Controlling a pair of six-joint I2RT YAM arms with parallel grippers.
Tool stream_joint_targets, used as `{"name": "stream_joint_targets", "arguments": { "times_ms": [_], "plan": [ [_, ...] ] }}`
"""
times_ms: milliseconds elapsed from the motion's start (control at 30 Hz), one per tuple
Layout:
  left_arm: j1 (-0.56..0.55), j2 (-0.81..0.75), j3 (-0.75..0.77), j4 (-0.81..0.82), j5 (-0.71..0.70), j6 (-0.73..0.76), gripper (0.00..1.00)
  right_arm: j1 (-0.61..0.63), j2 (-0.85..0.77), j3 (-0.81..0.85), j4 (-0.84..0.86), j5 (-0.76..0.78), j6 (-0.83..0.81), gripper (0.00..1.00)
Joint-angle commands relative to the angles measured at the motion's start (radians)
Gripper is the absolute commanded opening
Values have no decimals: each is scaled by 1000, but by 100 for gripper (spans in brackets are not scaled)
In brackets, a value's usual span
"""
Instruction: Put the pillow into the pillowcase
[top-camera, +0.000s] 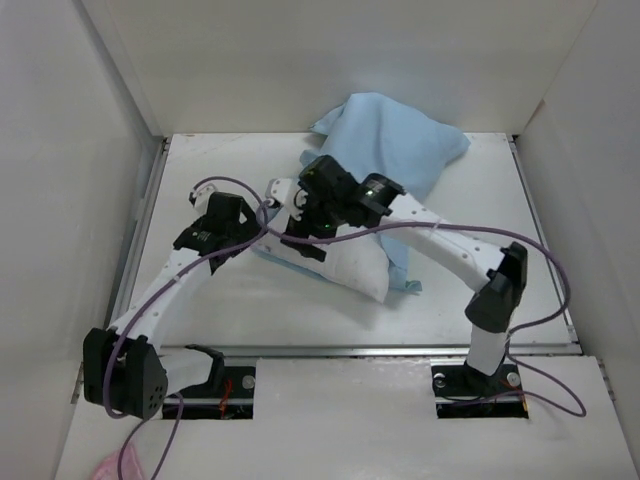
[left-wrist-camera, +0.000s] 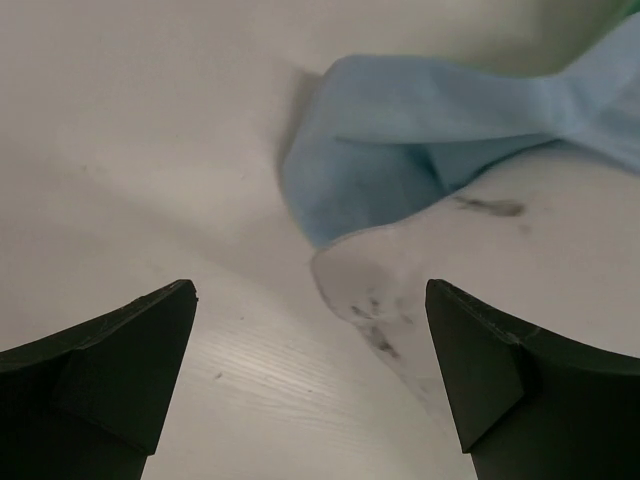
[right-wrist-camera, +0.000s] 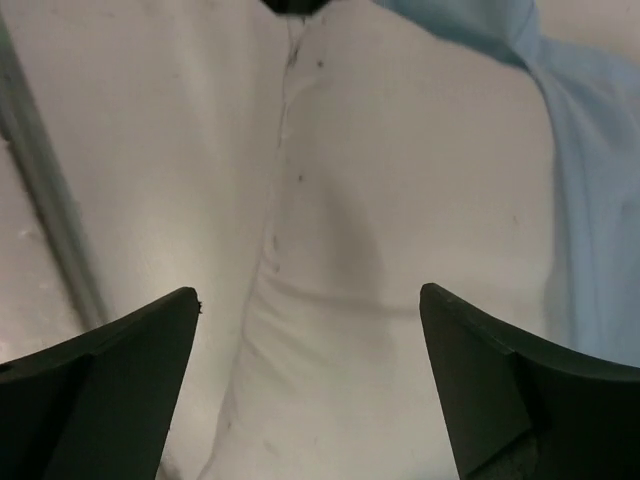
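White-walled enclosure, white table (top-camera: 200, 300): the pillow (top-camera: 350, 268) lies mid-table with its far part covered by the light blue pillowcase (top-camera: 390, 140) and its near white end exposed, blue cloth showing along its edges. Left gripper (left-wrist-camera: 310, 295) hangs over the pillow's specked corner, jaws spread wide, holding nothing. Right gripper (right-wrist-camera: 308, 295) hangs over the bare pillow, jaws also well apart and empty.

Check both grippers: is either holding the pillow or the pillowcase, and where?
Nothing is held. The left gripper and the right gripper both stand open; the pillow lies beyond their fingers, not between them.
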Motion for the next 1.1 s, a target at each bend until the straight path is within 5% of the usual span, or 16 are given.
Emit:
{"name": "stream_joint_targets", "arguments": {
  "times_ms": [0, 367, 400, 433, 500, 533, 733, 1067],
  "plan": [
    [32, -9, -23, 46, 82, -23, 100, 75, 82, 54, 69, 214, -8, 100],
    [181, -185, -51, -2, 13, -23, 100, 85, 360, -43, 308, 671, -88, 99],
    [181, -185, -51, -2, 26, -23, 100, 85, 360, -66, 347, 716, -88, 92],
    [190, -199, -51, -2, 26, -23, 100, 64, 369, -83, 365, 757, -79, 66],
    [190, -216, -63, -2, 26, -13, 100, 40, 346, -83, 382, 788, -18, 30],
    [190, -231, -63, -2, 42, 1, 100, 27, 322, -83, 398, 801, 5, 0],
    [190, -231, -156, 182, 286, 87, 100, -68, 47, 0, 484, 615, 90, 0],
    [-3, 0, -237, 759, 547, 47, 100, -158, 120, 376, 307, 503, 102, 0]
  ]
}}
